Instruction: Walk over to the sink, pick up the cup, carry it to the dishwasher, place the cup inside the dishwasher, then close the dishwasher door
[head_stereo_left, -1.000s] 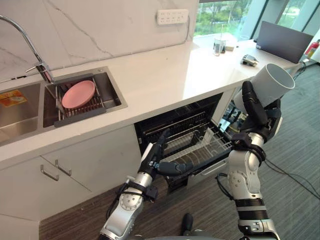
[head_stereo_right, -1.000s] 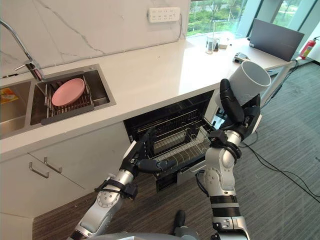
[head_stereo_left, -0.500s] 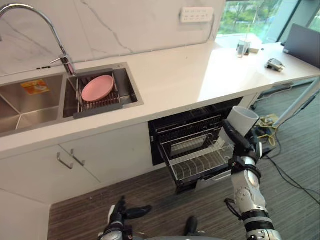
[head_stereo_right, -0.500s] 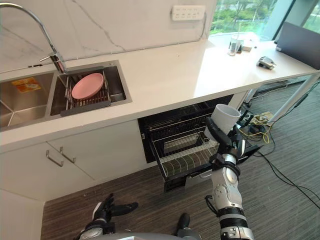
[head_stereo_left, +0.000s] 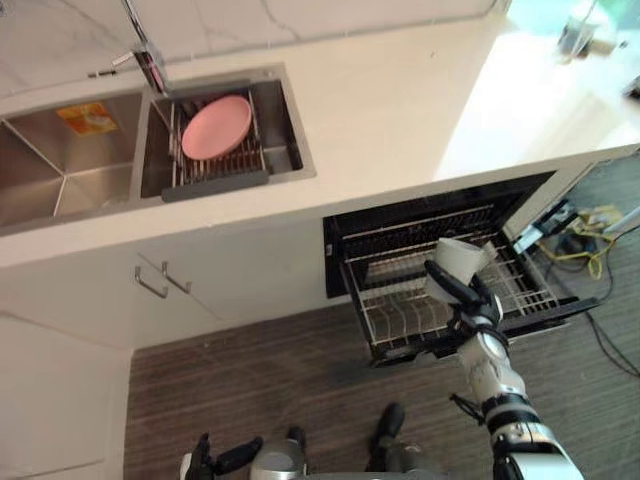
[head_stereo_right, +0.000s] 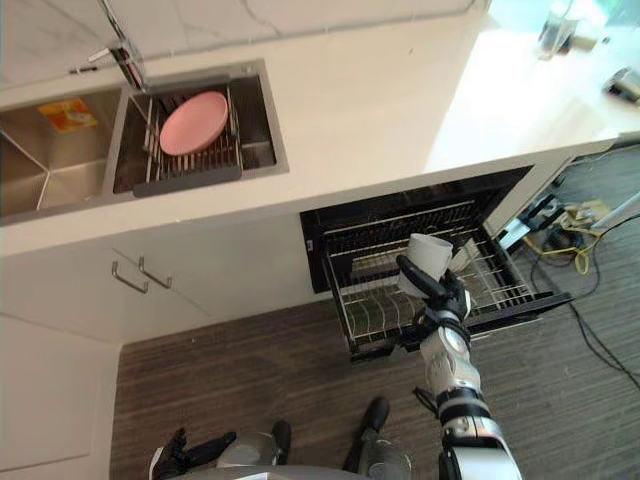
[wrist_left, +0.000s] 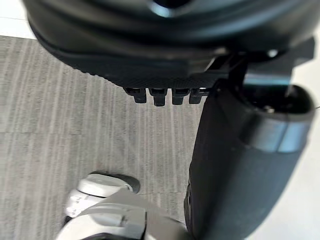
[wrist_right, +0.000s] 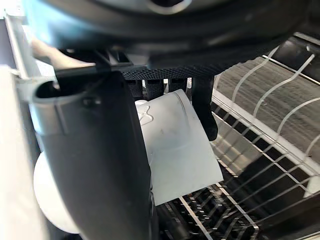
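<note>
My right hand (head_stereo_left: 470, 300) is shut on the white cup (head_stereo_left: 460, 258) and holds it tilted just above the pulled-out wire rack (head_stereo_left: 400, 312) of the open dishwasher (head_stereo_left: 420, 225). In the right wrist view the thumb (wrist_right: 100, 150) and fingers (wrist_right: 205, 112) wrap the cup (wrist_right: 175, 145), with the rack's wires (wrist_right: 265, 125) close behind it. The left hand (head_stereo_left: 215, 458) hangs low near the floor, open and holding nothing.
The white counter (head_stereo_left: 400, 110) runs above the dishwasher. At its left end the sink (head_stereo_left: 90, 180) holds a pink plate (head_stereo_left: 215, 127) on a drying rack. Cabinet handles (head_stereo_left: 160, 280) sit under the sink. Loose cables (head_stereo_left: 590, 225) lie right of the dishwasher.
The camera has shifted. My right hand has come down with the cup from above counter height to just over the rack. The left hand has left the rack's front edge and dropped low.
</note>
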